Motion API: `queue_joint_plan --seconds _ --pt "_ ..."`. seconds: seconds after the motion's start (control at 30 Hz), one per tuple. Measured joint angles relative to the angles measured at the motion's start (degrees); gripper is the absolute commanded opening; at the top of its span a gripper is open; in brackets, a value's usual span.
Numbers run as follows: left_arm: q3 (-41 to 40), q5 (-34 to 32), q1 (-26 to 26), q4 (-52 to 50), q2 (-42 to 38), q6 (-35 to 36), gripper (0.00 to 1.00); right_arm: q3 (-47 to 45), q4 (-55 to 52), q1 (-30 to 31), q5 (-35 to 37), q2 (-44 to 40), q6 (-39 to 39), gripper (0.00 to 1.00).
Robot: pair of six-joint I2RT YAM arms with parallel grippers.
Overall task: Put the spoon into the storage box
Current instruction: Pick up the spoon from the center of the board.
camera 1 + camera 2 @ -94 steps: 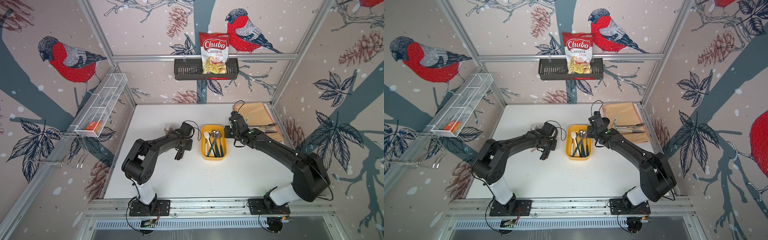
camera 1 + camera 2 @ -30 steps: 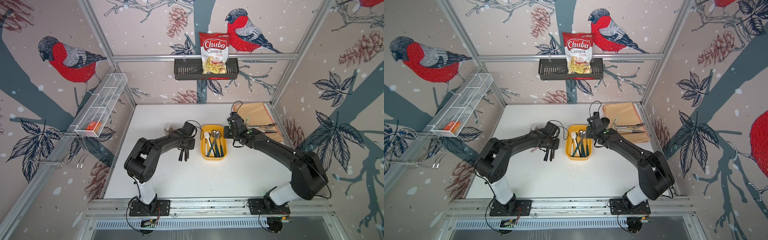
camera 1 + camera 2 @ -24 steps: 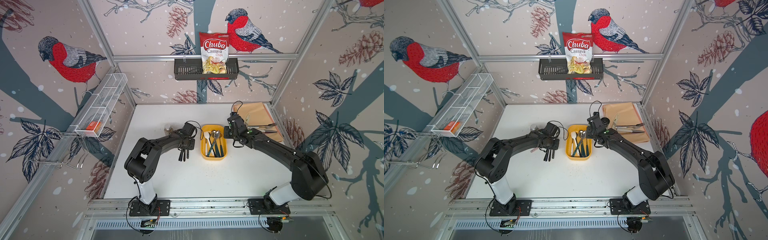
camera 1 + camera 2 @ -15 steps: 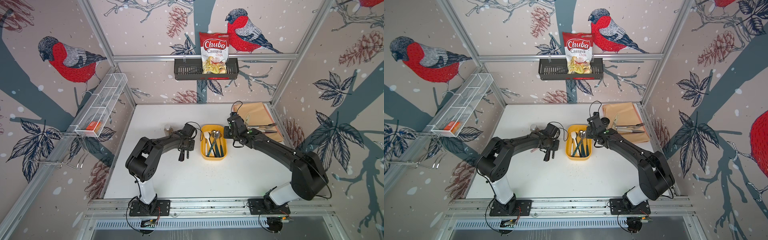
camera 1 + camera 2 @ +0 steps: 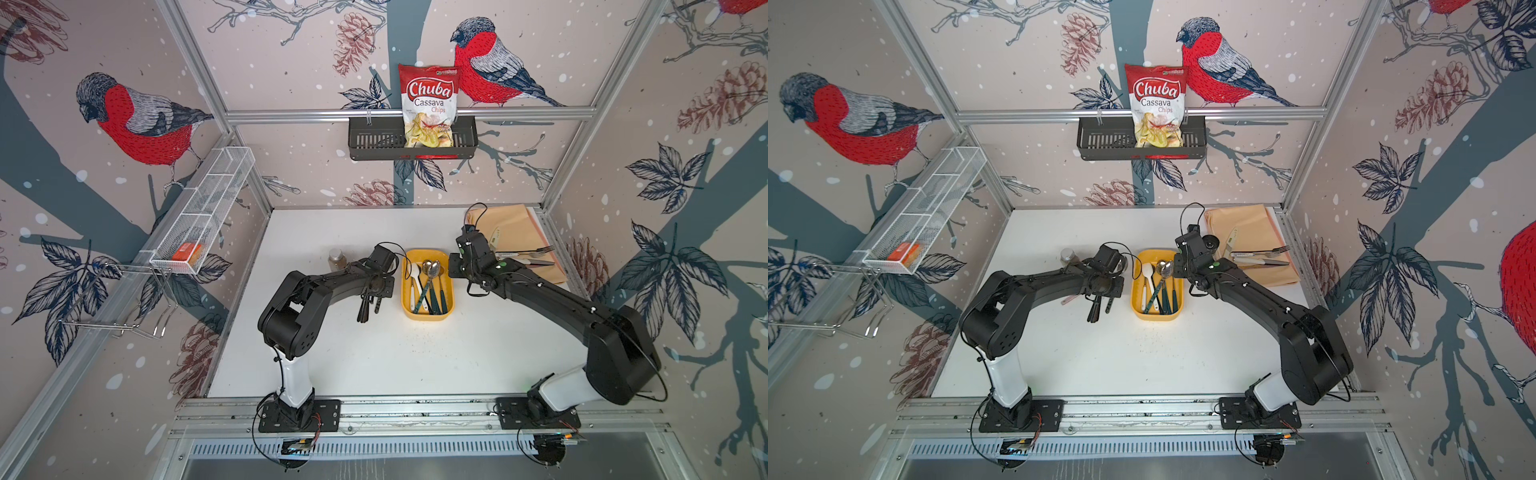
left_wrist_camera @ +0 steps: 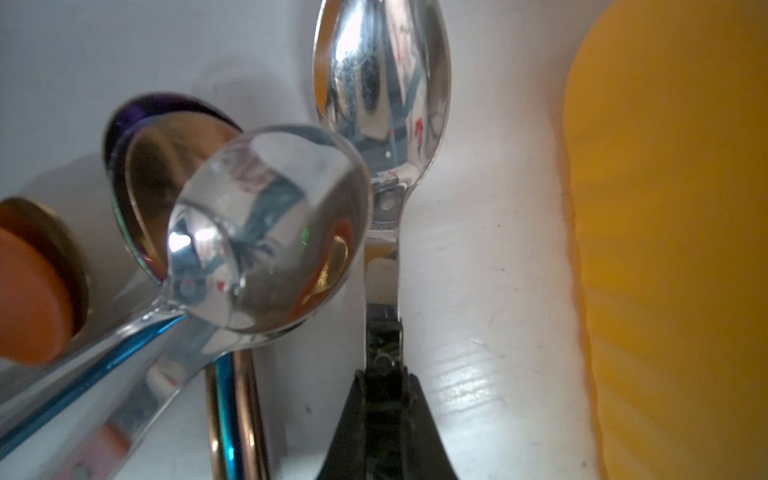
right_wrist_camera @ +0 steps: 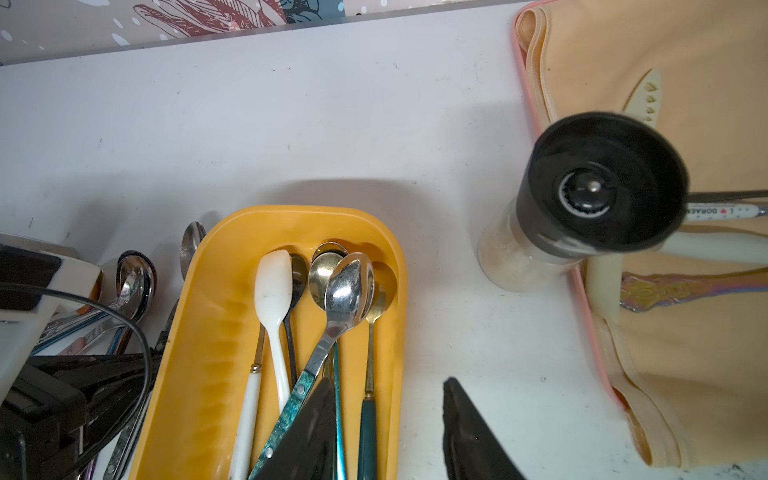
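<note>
The spoon (image 6: 382,87), steel-bowled with a dark riveted handle, lies on the white table just outside the left wall of the yellow storage box (image 5: 407,286). My left gripper (image 6: 384,374) has its jaws closed round the spoon's handle. In both top views that gripper (image 5: 369,308) points toward the front edge, left of the box (image 5: 1136,286). The box (image 7: 216,332) holds several spoons. My right gripper (image 7: 390,415) stands open with nothing in it, one finger over the box and the other over the table beside its right wall.
More loose spoons (image 6: 266,232) lie close beside the held one. A black-capped grinder (image 7: 582,195) stands by a beige cloth (image 5: 519,232) with forks and knives. A small jar (image 5: 337,258) is behind the left arm. Wall baskets hold a chips bag (image 5: 428,104) and an orange box (image 5: 187,252).
The left gripper's fingers have drawn together onto the spoon's handle beside the box. The right arm has not moved.
</note>
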Motion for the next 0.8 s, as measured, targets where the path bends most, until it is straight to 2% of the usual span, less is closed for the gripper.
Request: queue_joint_plan --seconds 0.4,0.8 --pt "3.4 4.0 -0.3 -4.2 -1.6 0.2 0.0 -0.5 -0.1 0.1 0.4 -1.1 0.0 0.44" --pt "8.3 3.8 -0.9 -7.6 -6.5 -1.5 0.0 -1.9 0.0 0.1 1.2 -3.0 0.0 0.44"
